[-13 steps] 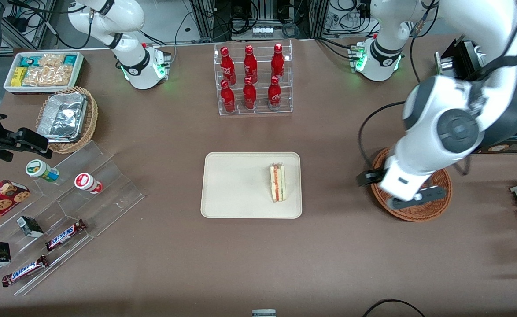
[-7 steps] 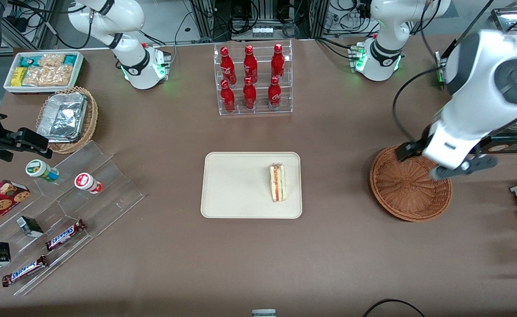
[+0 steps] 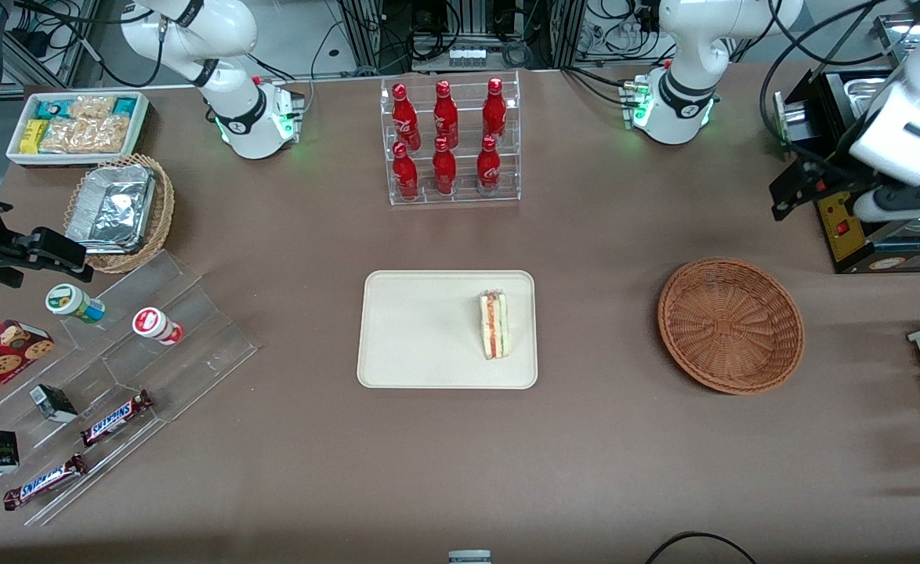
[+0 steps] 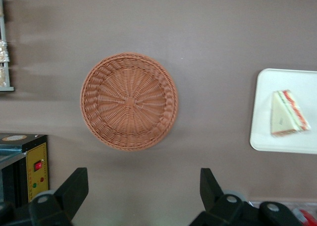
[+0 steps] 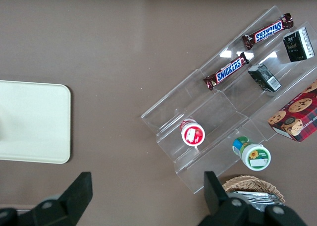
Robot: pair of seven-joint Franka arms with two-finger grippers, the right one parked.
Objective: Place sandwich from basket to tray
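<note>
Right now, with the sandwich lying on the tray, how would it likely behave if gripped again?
The sandwich looks like soft bread with layered filling, so it would probably squash and may shed layers. It rests on its edge on the tray, so tipping seems possible. The gripper hangs open above the table, clear of the empty basket.

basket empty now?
Empty: the basket shows only bare weave. The sandwich lies on the tray; the gripper hangs open above.

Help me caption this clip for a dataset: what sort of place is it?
Likely a lab bench dressed as a snack shop: a clear rack of red soda bottles, chocolate bars on clear steps, a sandwich on a tray. The open pincer hangs high above the basket.
</note>
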